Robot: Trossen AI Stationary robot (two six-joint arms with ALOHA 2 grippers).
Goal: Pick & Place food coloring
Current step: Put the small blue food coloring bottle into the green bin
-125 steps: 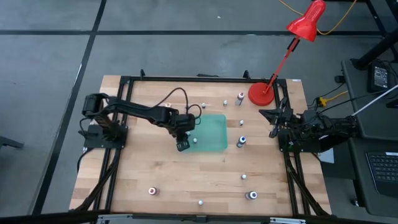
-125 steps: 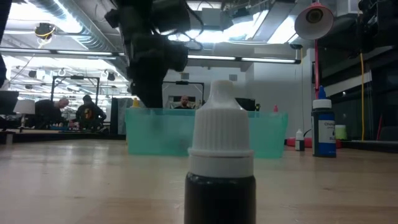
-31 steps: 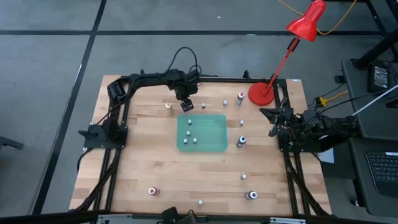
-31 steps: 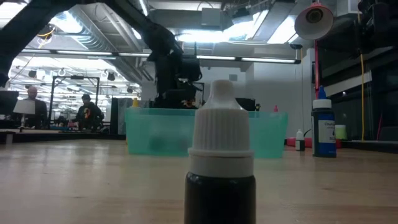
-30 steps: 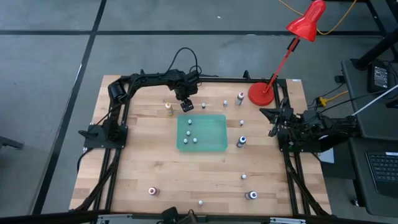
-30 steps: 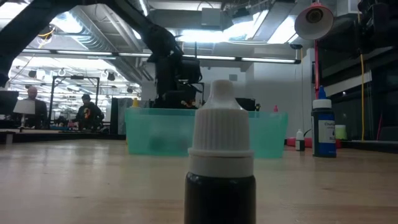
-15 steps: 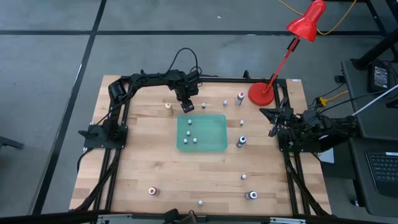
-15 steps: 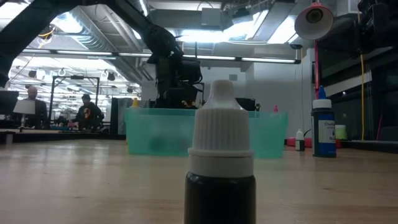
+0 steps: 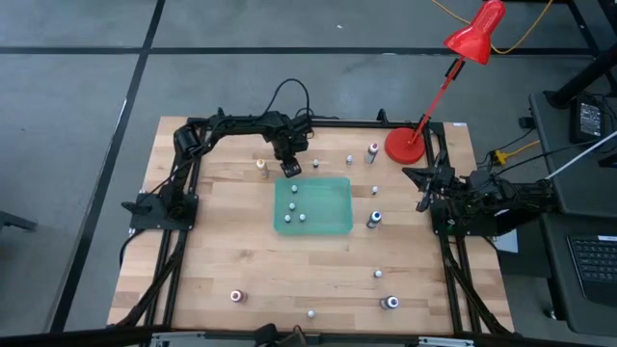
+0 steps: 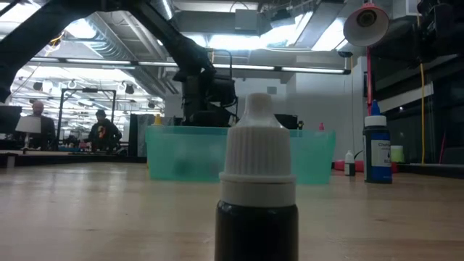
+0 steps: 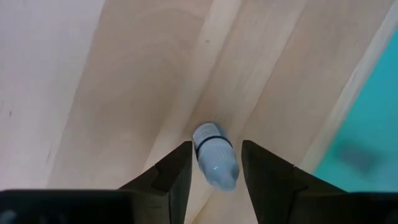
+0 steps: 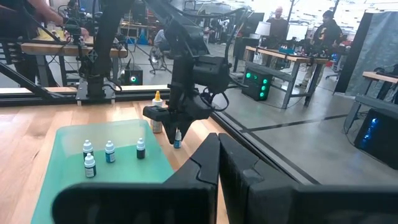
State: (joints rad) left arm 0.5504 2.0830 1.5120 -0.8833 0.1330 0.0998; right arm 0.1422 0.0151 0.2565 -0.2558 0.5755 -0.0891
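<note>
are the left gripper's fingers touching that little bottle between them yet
Cannot tell. In the left wrist view the small bottle stands between the left gripper's fingers, close on both sides, but neither a clear gap nor clear contact shows.

Small food coloring bottles (image 9: 374, 219) with whitish caps stand scattered upright over the wooden tabletop (image 9: 241, 251). Four of them (image 12: 109, 151) stand together inside the green tray (image 9: 333, 207). One more bottle (image 11: 214, 154), with a dark band below its pale cap, sits between the left tool's fingers (image 11: 176, 174), just beside the tray.
</note>
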